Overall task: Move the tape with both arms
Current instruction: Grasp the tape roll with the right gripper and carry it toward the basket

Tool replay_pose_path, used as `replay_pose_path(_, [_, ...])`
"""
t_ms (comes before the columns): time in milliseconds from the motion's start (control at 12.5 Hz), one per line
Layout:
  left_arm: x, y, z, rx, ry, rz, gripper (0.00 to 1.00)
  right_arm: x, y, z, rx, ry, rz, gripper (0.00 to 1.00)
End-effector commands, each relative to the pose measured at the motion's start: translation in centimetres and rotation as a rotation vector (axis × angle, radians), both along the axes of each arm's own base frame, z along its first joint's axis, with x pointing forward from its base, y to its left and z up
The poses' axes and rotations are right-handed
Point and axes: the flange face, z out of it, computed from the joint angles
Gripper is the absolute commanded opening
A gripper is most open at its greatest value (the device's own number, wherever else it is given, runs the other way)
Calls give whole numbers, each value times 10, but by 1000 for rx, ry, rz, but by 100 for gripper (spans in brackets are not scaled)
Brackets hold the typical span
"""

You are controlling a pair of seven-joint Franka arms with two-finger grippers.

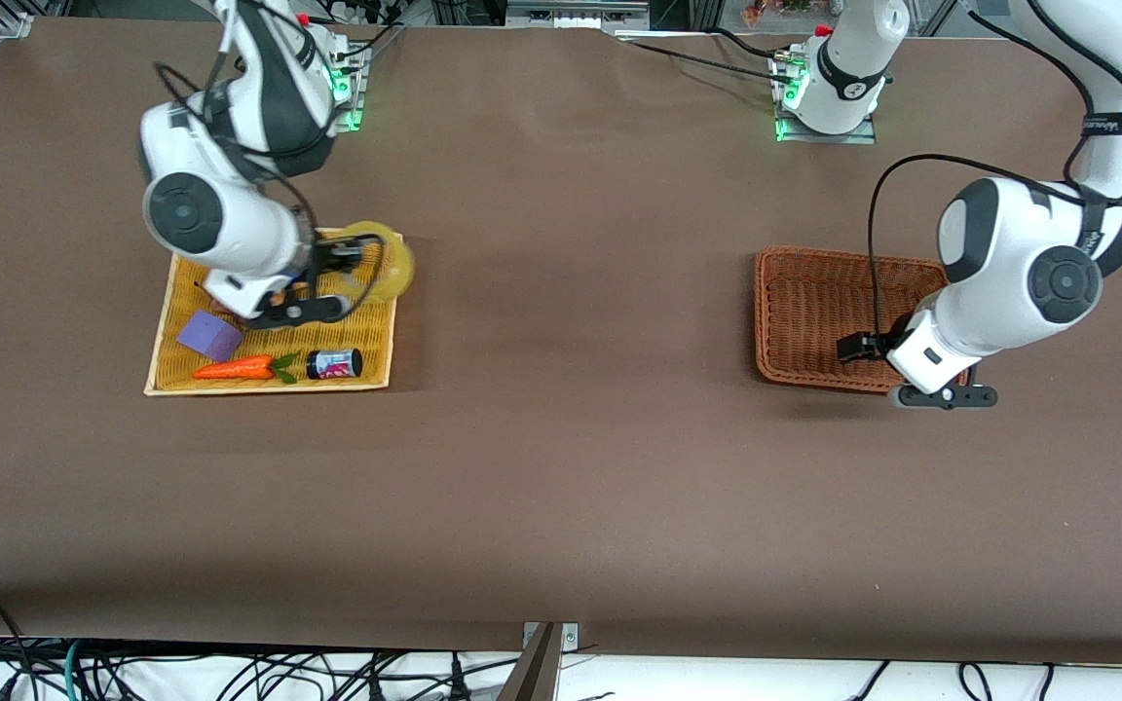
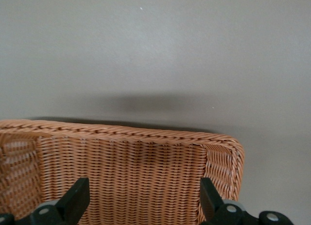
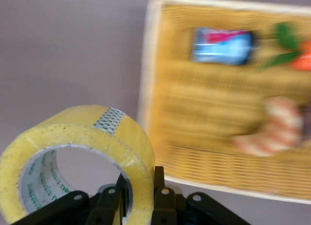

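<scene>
While the left tool (image 2: pixel 143 205) hangs released over the brown wicker basket (image 1: pixel 809 312), the right tool (image 3: pixel 138 198) clenches the translucent pale-yellow tape roll (image 3: pixel 77 157) above the flat yellow woven tray (image 1: pixel 371 341).

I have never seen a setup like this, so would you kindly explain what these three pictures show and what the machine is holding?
These are two white robot arms at a brown table. The big picture looks down from a high camera facing them; the other two come from cameras on each arm's wrist. The right gripper has its jaws shut on the wall of the tape, a pale-yellow roll, lifted over the edge of the yellow woven tray. On that tray lie a purple block, a toy carrot and a small black can. The left gripper waits, jaws open, over the brown wicker basket at the left arm's end of the table.
</scene>
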Motion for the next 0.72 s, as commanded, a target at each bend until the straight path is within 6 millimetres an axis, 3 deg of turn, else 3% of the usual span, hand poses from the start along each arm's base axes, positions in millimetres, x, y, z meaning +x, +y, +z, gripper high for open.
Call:
replay_pose_path(0, [-6, -4, 4, 12, -15, 4, 100, -17, 112, -62, 27, -68, -169, 0])
replay_pose_path(159, [-6, -6, 1, 11, -10, 2, 100, -30, 188, -107, 57, -142, -297, 0])
replay_pose_path(239, [-8, -17, 1, 5, -11, -15, 100, -35, 222, -118, 74, -155, -361, 5])
replay_pose_path(319, [-8, -26, -3, 2, -7, -12, 100, -32, 242, -128, 77, -151, -436, 16])
replay_pose_path(399, [-9, -30, -5, 6, -5, 24, 100, -35, 266, -129, 85, -145, -493, 21])
replay_pose_path(478, [-11, -47, -5, 1, -3, 28, 100, -38, 284, -126, 94, -142, -545, 47])
replay_pose_path(558, [-13, -54, -5, 5, 0, 44, 100, -37, 287, -121, 95, -143, -572, 66])
replay_pose_path(638, [-14, -63, -8, 2, -2, 50, 100, -33, 283, -117, 93, -149, -578, 98])
